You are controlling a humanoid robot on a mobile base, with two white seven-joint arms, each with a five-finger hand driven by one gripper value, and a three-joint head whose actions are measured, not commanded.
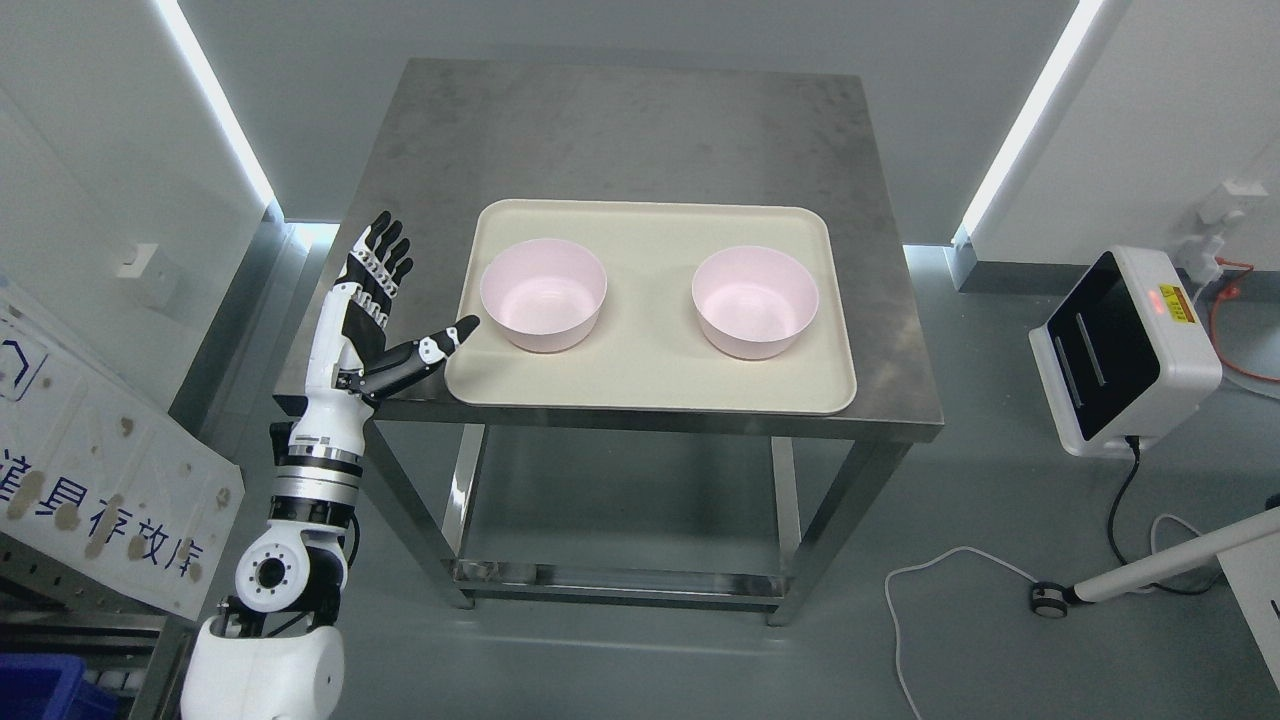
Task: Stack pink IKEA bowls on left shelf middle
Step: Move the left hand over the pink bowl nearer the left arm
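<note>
We see a cream tray (650, 375) on a steel table (620, 130), holding two pink bowls side by side and well apart. The left bowl (543, 294) sits at about 9 o'clock on the tray, the right bowl (755, 301) at about 3 o'clock. Both are upright and look empty. Neither is stacked.

A white box with a dark panel (1125, 350) stands on the floor at 3 o'clock from the table. The sign with printed characters (100, 500) at 8 o'clock is cut off by the frame edge.

Our left hand (375, 310) hovers at the tray's 9 o'clock edge, palm toward the bowls. Its fingers (385, 245) are wide apart and point up, its thumb (445, 340) reaches toward the left bowl, and it holds nothing.
</note>
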